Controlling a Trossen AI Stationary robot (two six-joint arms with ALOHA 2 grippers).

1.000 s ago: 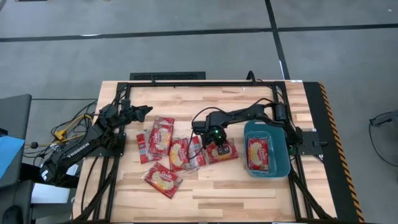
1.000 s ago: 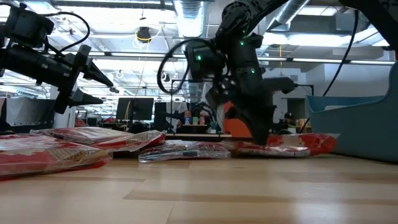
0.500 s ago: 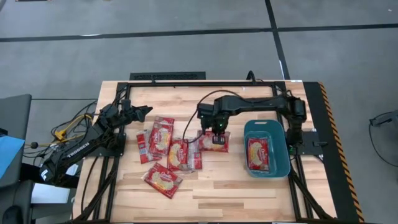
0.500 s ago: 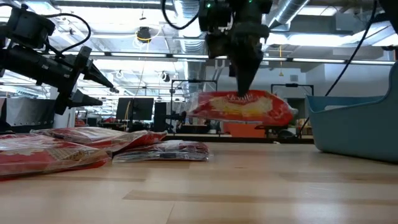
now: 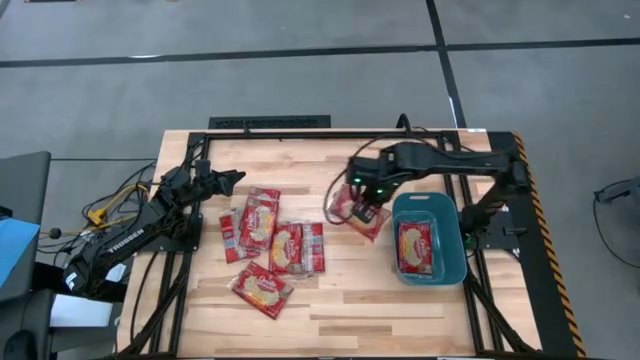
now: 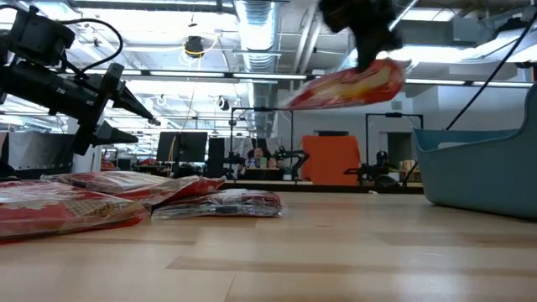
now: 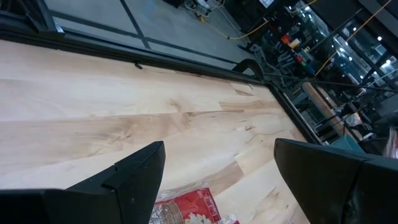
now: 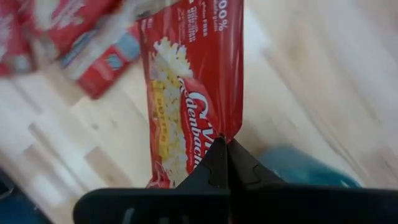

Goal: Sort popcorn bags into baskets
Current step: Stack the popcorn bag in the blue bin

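1. Take the teal-blue rounded-rectangular plastic basket (image 5: 455, 262) as your landmark; it sits on the pale wooden table (image 5: 400, 310) at the right arm's side.
2. Your right gripper (image 5: 366, 203) is pinched fully closed on one small flat red foil popcorn bag (image 5: 360, 215). The right wrist view shows the two dark fingertips meeting on the bag's edge (image 8: 186, 124).
3. The held bag hangs in the air just beside the basket's wall that faces the table's middle, clear of the tabletop. In the low view it is tilted, high above the table (image 6: 348, 84), with the basket's rim (image 6: 478, 155) lower and to one side.
4. One red popcorn bag (image 5: 415, 246) already lies flat inside the basket.
5. A cluster of loose red bags (image 5: 270, 245) lies on the table well apart from the basket, toward the left arm (several overlap, so the exact count is unclear).
6. Your left gripper (image 5: 232, 180) waits above the table on the far side of that cluster from the basket. Its fingers are spread wide with nothing between them, as the left wrist view confirms (image 7: 217, 180).
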